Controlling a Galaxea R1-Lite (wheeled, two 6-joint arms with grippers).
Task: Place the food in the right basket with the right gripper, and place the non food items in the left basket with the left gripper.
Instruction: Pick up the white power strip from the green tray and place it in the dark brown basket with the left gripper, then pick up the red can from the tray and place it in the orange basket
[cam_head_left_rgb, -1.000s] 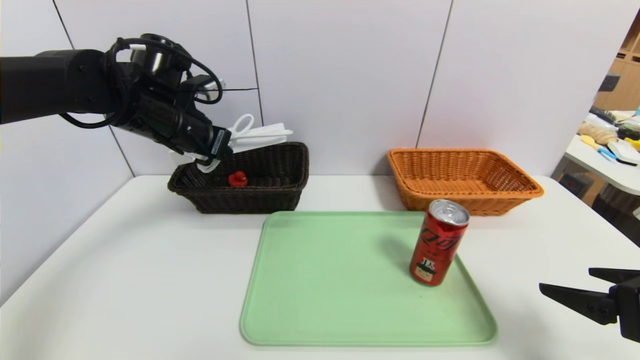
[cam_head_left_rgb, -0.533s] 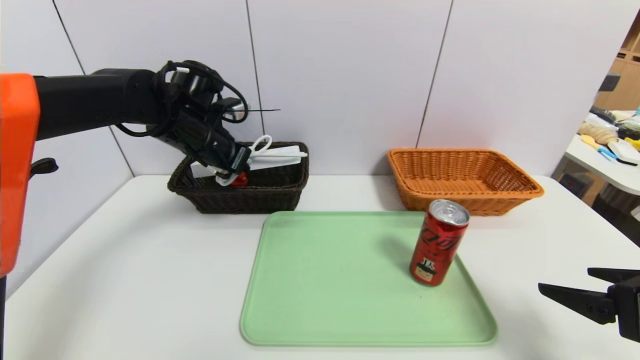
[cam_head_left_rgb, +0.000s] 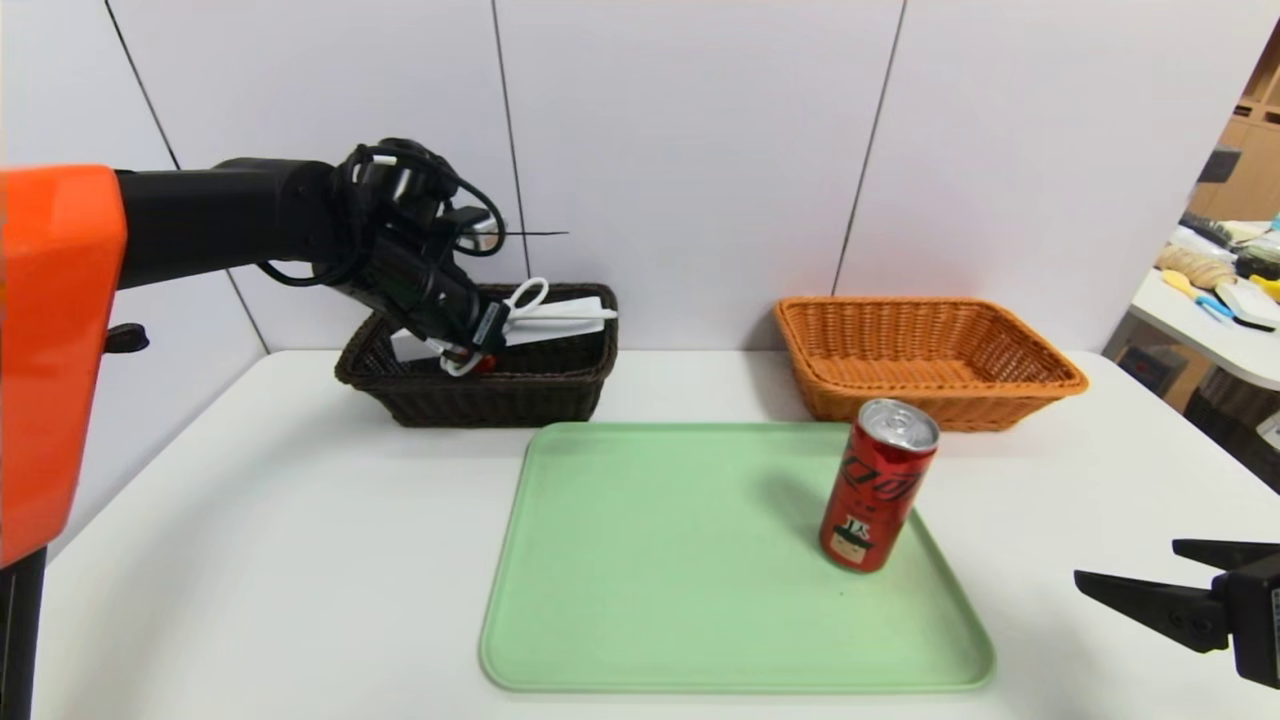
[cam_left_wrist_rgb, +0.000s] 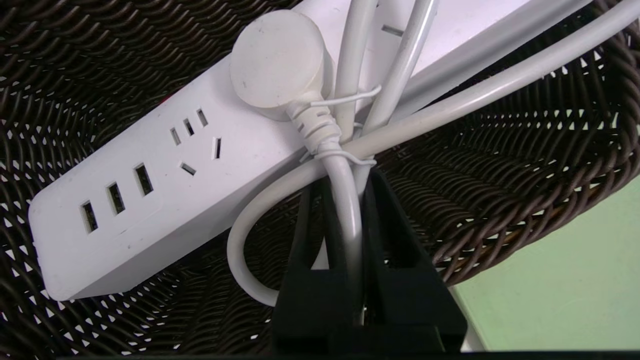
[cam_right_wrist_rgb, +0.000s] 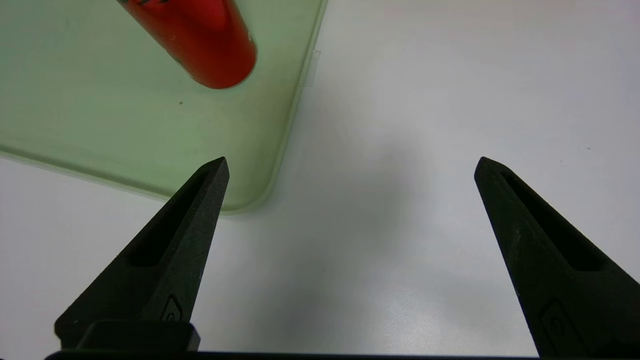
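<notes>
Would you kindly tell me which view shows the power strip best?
The left wrist view: the power strip fills it, sockets visible. The head view shows only its two ends inside the dark basket; the right wrist view shows none.

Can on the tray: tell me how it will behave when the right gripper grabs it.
The can is slim and tall, standing upright on the tray, so a side nudge may tip it, and it would probably roll. Its glossy wall may slip. The right gripper is open, wide enough for it.

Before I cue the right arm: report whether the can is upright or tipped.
Upright. The can stands on its base on the green tray, silver top facing up, with the open right gripper apart from it.
</notes>
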